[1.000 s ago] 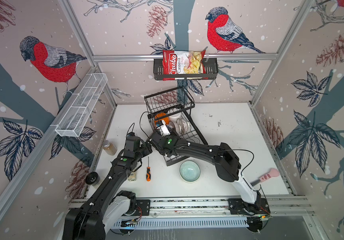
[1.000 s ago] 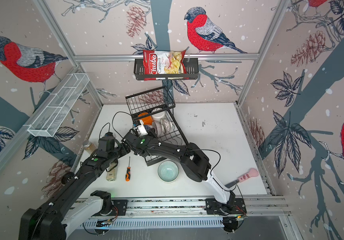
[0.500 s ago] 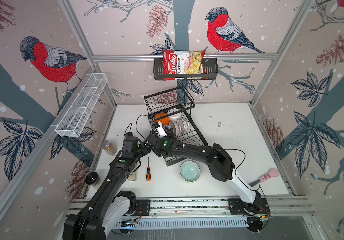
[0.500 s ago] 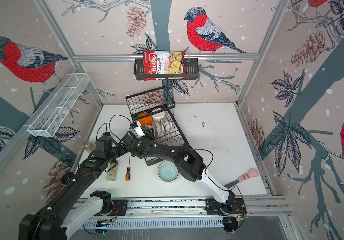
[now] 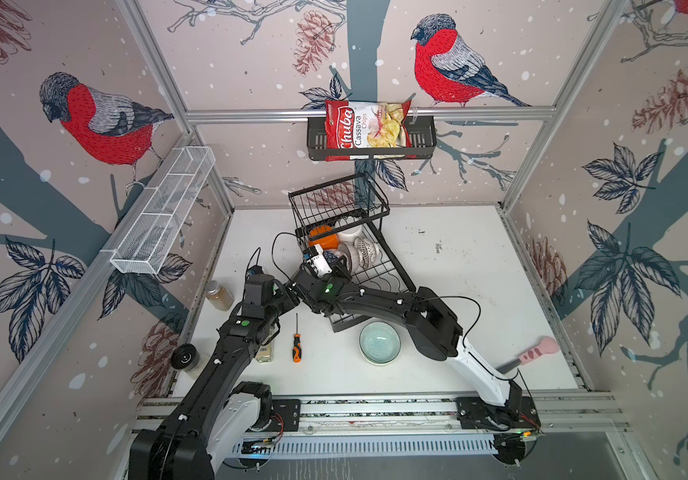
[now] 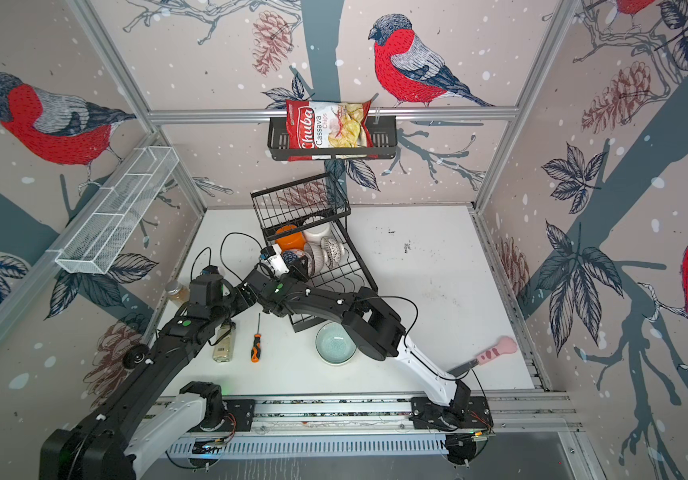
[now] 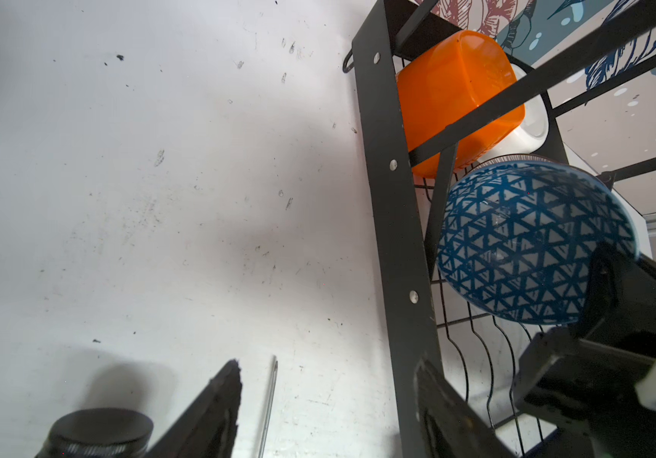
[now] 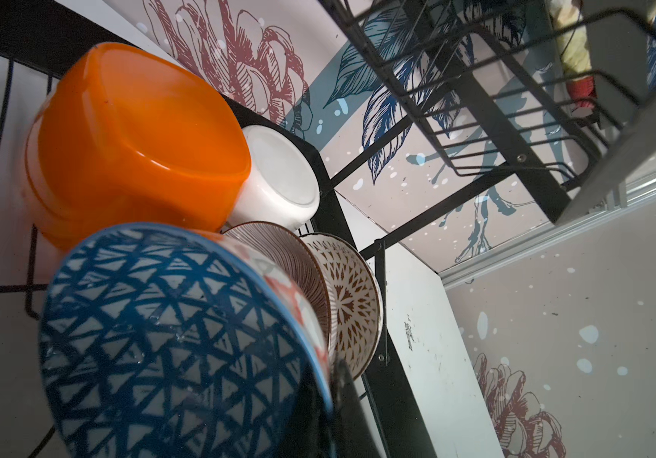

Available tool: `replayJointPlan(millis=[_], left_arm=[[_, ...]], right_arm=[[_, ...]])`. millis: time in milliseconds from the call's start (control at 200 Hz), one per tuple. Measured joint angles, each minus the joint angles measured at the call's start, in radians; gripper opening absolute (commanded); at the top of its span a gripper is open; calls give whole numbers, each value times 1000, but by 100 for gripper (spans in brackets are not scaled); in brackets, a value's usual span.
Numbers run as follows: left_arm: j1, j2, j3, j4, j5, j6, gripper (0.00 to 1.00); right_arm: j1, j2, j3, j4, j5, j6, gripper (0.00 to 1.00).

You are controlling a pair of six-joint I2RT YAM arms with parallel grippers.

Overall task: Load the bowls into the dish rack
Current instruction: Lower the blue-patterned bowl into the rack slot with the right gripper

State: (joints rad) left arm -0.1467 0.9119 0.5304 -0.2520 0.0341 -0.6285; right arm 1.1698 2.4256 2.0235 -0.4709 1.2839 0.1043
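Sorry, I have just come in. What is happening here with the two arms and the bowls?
The right gripper is shut on the rim of the blue geometric bowl, holding it on edge in the dish rack, next to the orange bowl, white bowl, striped bowl and patterned bowl. The left gripper is open and empty beside the rack. One pale teal bowl sits on the table, not yet loaded.

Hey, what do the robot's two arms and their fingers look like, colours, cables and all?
The left arm and right arm are mostly black, blocky links, with a white link nearest the base and a green dot near each wrist. Thin black cables loop off both. The left fingers are flat, black and pointed.
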Motion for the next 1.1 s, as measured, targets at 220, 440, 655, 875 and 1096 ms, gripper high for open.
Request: replayJointPlan(millis=[220,440,655,875,1096], left_arm=[[3,-3,-1,0,14,0,69],[8,-10,-3,-4,8,-3,69],[11,-6,-5,-7,6,-3,69],[12,-5,-5,-23,-3,-3,69],[13,-7,-6,-22,-1,-2,68]], right_arm=[[-5,26,11,33,21,-26,0],[-6,56,45,68,25,-50,0],[-6,72,50,106,42,-79,0],[-10,90,53,141,63,-104,0],[-10,93,58,134,59,-96,0]])
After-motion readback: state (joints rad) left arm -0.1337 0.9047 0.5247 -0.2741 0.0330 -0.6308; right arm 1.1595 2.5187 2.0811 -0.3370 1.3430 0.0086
